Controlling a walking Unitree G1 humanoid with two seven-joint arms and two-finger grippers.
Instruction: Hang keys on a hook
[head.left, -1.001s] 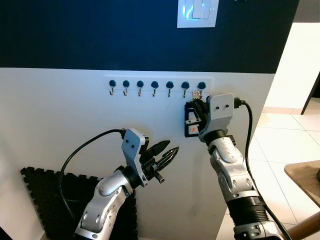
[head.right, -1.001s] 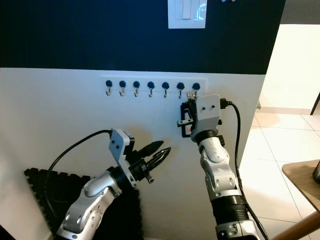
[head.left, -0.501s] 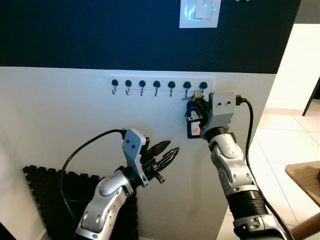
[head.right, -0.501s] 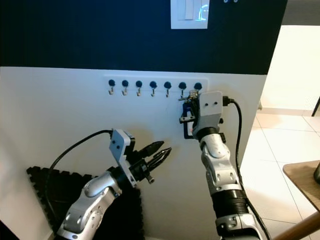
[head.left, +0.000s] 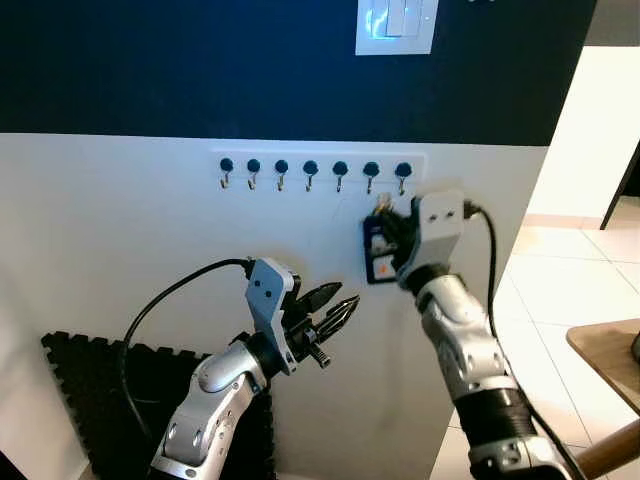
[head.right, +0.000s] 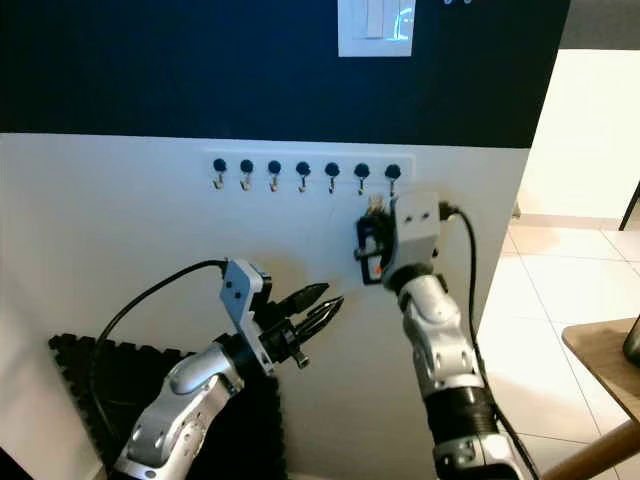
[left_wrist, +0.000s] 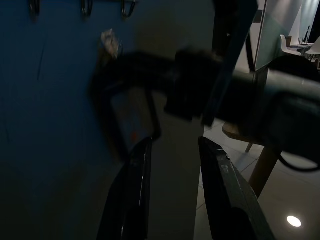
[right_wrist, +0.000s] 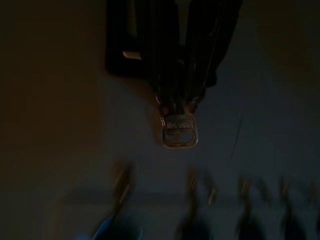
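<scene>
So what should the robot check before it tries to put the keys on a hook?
1. Keys held: the right claw grips the keys with their black tag. Ok.
2. Keys on a hook: they sit just below the hook rail, not hung. Not ok.
3. Hooks free: nothing hangs on them. Ok.
4. Key ring lined up with one hook: too blurred. Cannot tell.
5. Left claw out of the way: open, lower and to the left, apart from the keys. Ok.
</scene>
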